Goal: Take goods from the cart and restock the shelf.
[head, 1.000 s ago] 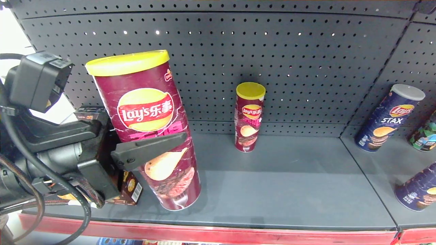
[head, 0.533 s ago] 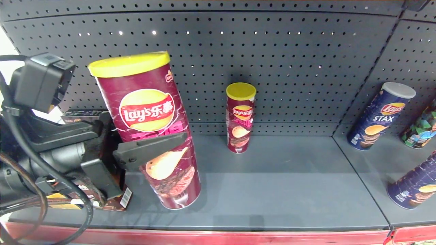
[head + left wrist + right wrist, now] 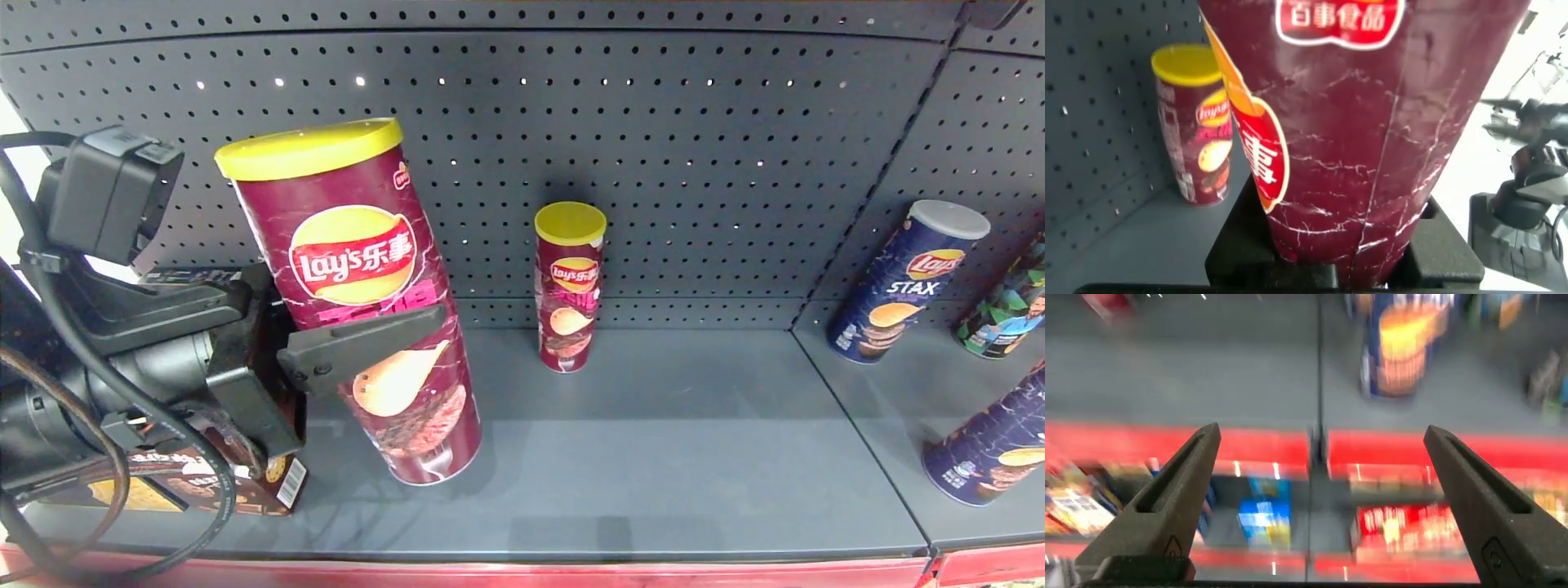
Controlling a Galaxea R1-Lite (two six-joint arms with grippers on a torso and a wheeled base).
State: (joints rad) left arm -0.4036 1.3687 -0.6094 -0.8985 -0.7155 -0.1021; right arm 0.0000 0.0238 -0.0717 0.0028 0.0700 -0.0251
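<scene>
A tall maroon chip can (image 3: 351, 269) with a yellow lid leans over the front left of the dark shelf (image 3: 653, 457), its base at or just above the shelf floor. My left gripper (image 3: 380, 331) is shut on its lower half from the left; one black finger (image 3: 359, 343) crosses the front. The left wrist view looks up the held can (image 3: 1372, 122) from between the fingers. A smaller-looking matching can (image 3: 569, 286) (image 3: 1196, 122) stands upright by the pegboard back. My right gripper (image 3: 1323, 449) hangs open below the shelf's red front edge (image 3: 1372, 449).
A brown snack box (image 3: 204, 482) lies under my left arm at the shelf's left front. Two dark blue cans (image 3: 898, 282) (image 3: 988, 449) and a green one (image 3: 1008, 318) stand on the adjoining shelf to the right. Open floor lies between the two maroon cans.
The head camera has shifted a little. The held can's base now sits slightly farther in from the shelf's front edge, and the left gripper's hold on it is unchanged.
</scene>
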